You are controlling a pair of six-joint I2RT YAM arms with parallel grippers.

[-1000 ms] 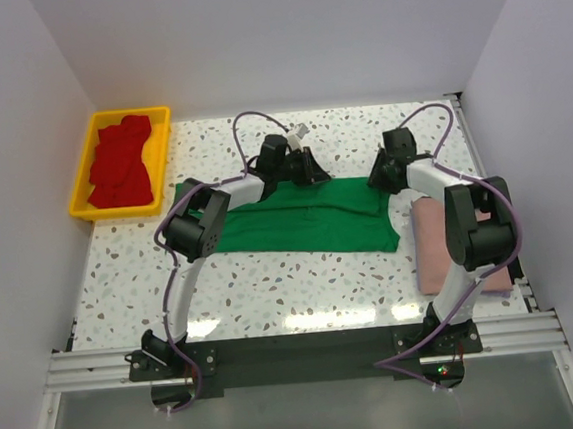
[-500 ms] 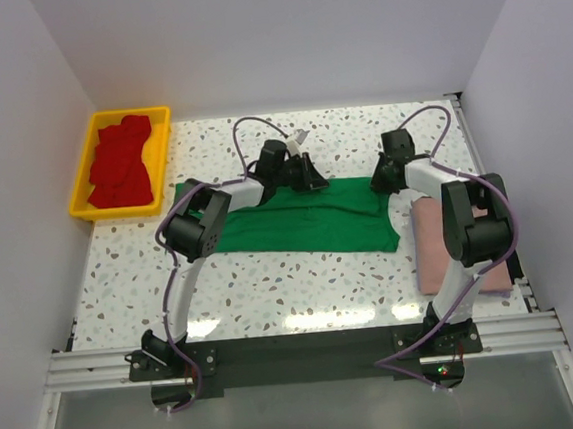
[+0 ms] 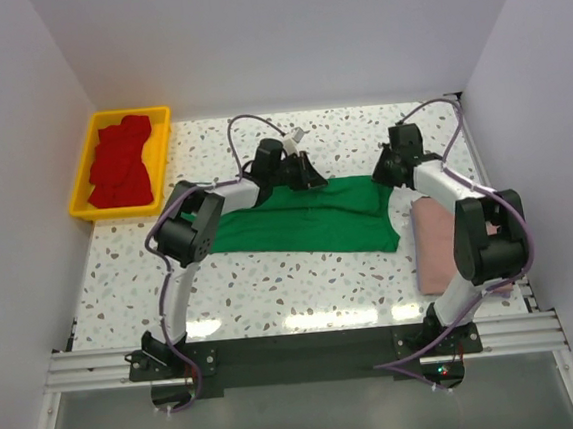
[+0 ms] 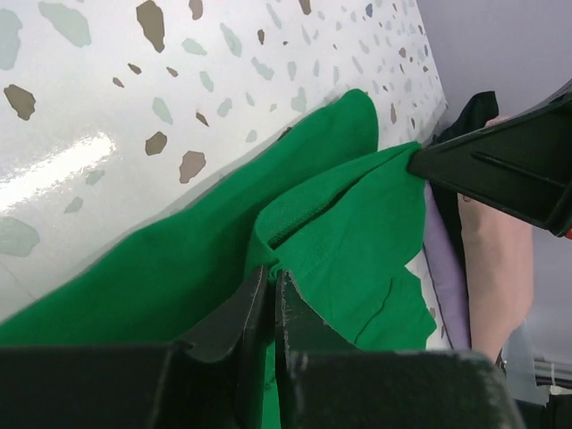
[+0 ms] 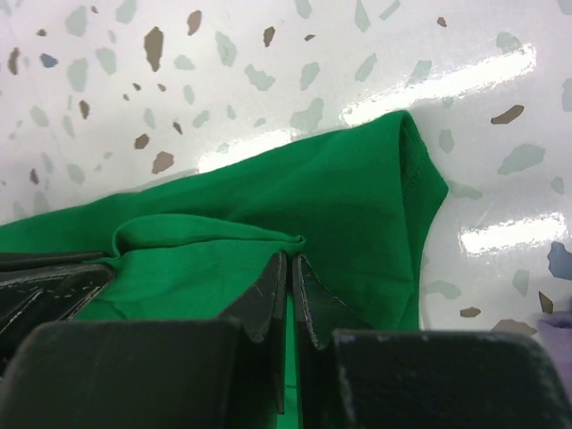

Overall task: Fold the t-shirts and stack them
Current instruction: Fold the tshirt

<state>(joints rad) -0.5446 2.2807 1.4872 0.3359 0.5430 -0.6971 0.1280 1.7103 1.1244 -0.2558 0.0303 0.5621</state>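
Left pincer is clenched on a raised ridge of the green t-shirt, cloth bunched right between the tips. Right pincer is the same, clamped tight on a small fold of that shirt close to its sleeve corner. Both grips sit a little in from the shirt's far edge. The left one is toward the middle of that edge and the right one at the right-hand end. The shirt itself lies spread across the middle of the table.

I read this as a small tug on the upper cloth, with the far edge staying flat on the table. To do it well, I'd lift both arms together, only enough to clear the cloth, and hold the ridge taut between them so it doesn't sag. Then I'd travel level and lay it down flat. Each grip looks like a thin pinch, so a jerk could pull it free.

Further out, a pink t-shirt lies at the right, just beside the green one's end. Red t-shirts are piled in a yellow tray at the far left corner. The tabletop is glossy and speckled, with glare on it, and plain pale walls stand on three sides.
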